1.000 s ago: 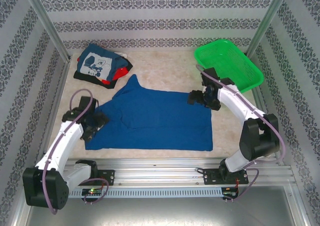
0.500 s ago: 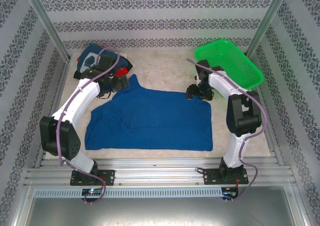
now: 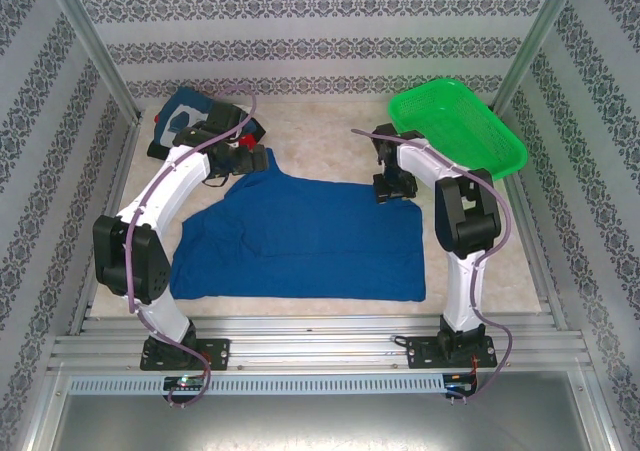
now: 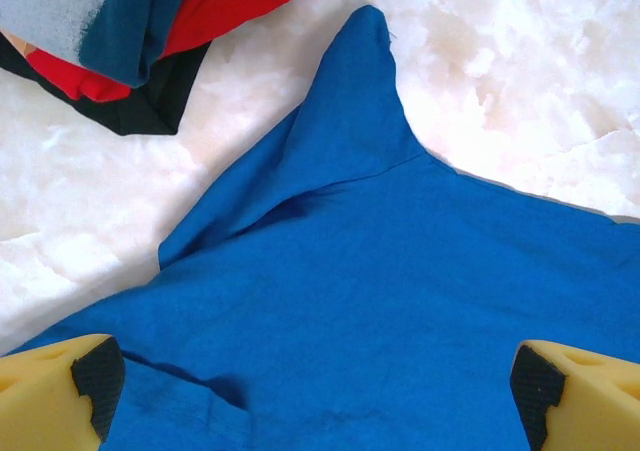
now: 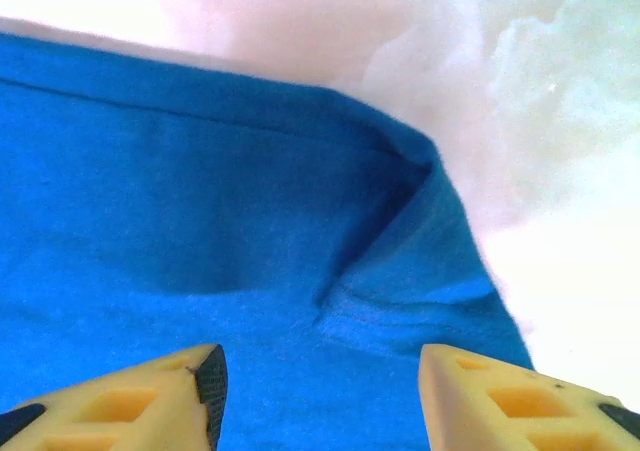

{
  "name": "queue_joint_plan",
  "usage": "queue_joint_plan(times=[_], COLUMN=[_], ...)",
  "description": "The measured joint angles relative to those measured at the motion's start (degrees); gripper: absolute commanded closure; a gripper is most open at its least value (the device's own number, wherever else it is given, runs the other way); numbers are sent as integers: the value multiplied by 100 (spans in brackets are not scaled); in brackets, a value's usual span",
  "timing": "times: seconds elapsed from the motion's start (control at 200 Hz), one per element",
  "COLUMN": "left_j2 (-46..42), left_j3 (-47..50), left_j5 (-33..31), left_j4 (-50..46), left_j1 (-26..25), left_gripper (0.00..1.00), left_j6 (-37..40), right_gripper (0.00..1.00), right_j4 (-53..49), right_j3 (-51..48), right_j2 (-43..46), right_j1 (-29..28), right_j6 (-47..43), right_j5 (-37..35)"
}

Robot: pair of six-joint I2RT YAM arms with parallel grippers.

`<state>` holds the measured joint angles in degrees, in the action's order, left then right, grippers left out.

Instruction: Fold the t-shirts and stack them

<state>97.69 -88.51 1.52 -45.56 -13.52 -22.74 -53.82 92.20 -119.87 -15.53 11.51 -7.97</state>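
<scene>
The royal-blue t-shirt (image 3: 310,236) lies spread flat in the middle of the table (image 3: 320,131), a plain blue face up, its near hem straight and one sleeve pointing to the far side. The right gripper (image 5: 320,381) hangs over the shirt's far right corner, jaws apart astride a small raised pucker of cloth, nothing pinched. The left gripper (image 4: 310,376) stands wide open above the sleeve. Beyond it sits the folded stack (image 4: 130,31), navy over red over black. The green basket (image 3: 460,126) stands far right.

Royal-blue t-shirt (image 3: 310,241), green basket (image 3: 460,126), white table (image 3: 320,141)
</scene>
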Motion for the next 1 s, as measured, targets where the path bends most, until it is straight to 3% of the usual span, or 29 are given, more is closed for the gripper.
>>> queue_joint_plan(times=[0.674, 0.999], left_j2=[0, 0], left_j3=[-2, -2], left_j5=[-2, -4], left_j4=[59, 107], left_j1=[2, 2], left_gripper=[0, 0], left_j6=[74, 136], right_gripper=[72, 91], right_j4=[24, 28], right_j3=[192, 192], right_j2=[-448, -435], right_j1=[0, 4], right_j6=[-94, -122], right_j5=[-551, -682])
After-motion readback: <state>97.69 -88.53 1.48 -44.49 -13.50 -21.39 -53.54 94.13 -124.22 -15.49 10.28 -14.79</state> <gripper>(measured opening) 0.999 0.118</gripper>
